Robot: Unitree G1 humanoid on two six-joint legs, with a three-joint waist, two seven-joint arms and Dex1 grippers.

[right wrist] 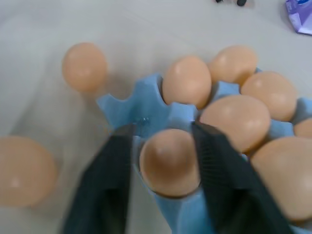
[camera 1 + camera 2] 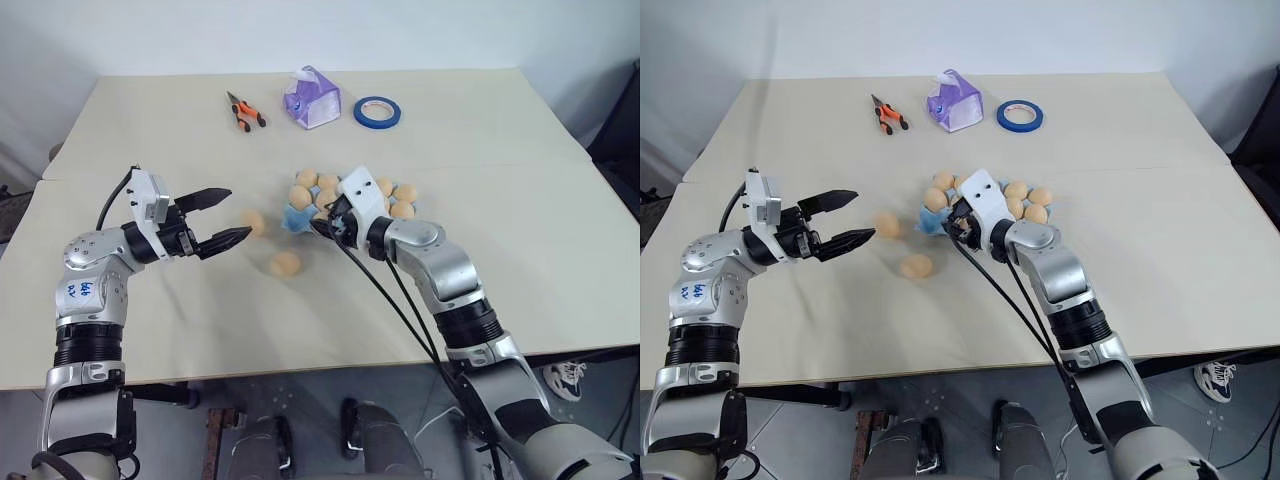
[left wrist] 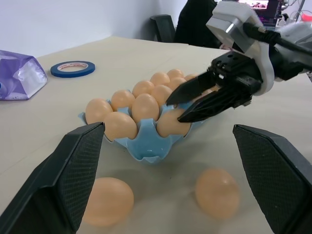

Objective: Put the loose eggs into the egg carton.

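In the left eye view the left gripper [image 2: 232,215] is held level above the table [image 2: 150,330], pointing toward the middle with its fingers spread wide and empty, while the right gripper [image 2: 322,225] reaches forward and slightly down to the near corner of the egg carton [image 2: 296,219]. Two loose eggs [image 2: 285,263] lie on the table just beside the carton — one nearer to the left gripper, one closer to the front edge. In the right wrist view the right fingers [image 1: 217,161] stand on both sides of an egg seated in an edge cup, close to it — whether they press it cannot be told.
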